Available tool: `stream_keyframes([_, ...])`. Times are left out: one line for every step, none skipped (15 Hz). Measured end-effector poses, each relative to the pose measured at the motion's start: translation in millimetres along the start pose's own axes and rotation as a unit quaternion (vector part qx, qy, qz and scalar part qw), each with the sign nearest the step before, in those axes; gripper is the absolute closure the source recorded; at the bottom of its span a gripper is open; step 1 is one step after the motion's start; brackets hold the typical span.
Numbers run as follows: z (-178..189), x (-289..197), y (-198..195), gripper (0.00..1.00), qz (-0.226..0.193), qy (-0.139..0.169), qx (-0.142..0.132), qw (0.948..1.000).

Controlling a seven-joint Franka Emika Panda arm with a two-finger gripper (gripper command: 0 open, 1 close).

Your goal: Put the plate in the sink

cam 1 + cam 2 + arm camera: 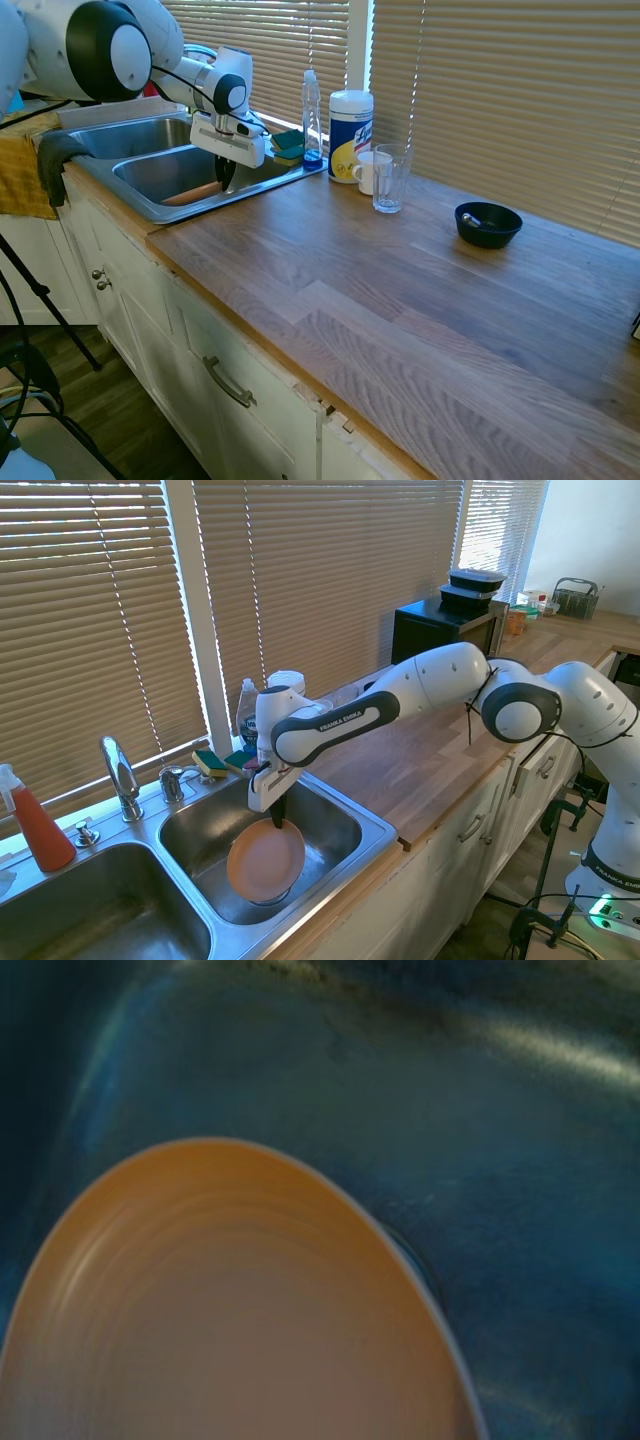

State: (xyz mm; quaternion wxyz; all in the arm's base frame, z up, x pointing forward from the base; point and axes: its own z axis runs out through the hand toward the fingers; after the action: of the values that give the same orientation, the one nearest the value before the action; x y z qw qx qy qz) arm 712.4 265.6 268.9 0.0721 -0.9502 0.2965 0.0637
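In the second exterior view, I have the sink's (375,830) left basin bare; the plate (265,860) sits tilted in the right basin, low over the drain. My claw (277,820) pinches its upper rim edge-on, I judge so it can clear the walls. Release looks close. The table (440,765) lies rightward.

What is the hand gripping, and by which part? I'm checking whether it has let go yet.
The hand grips the round peach-orange plate by its upper rim, inside the steel sink's basin.
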Motion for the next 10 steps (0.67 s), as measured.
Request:
stream_keyframes([5.1,1.3,-3.3,0.0,-0.001,-0.005,-0.005,1.0])
stream_keyframes([6.3,2.4,-6.6,0.0,-0.003,-0.007,-0.005,1.0])
stream_keyframes([4.3,3.1,-9.2,0.0,-0.004,-0.007,-0.005,1.0])
stream_keyframes([1.9,3.3,-10.7,0.0,-0.005,-0.009,-0.007,0.9999])
stream_keyframes([1.2,2.8,-11.6,0.0,-0.006,-0.012,-0.01,0.9999])
stream_keyframes([0.9,1.8,-13.0,0.0,-0.007,-0.014,-0.012,0.9998])
stream_keyframes([1.2,1.1,-14.7,0.0,-0.008,-0.015,-0.013,0.9998])
stream_keyframes([1.0,0.9,-15.8,0.0,-0.009,-0.016,-0.014,0.9997])
stream_keyframes([0.2,1.5,-16.7,0.0,-0.01,-0.016,-0.014,0.9997])
stream_keyframes([-1.7,2.4,-17.7,0.0,-0.01,-0.015,-0.012,0.9998])
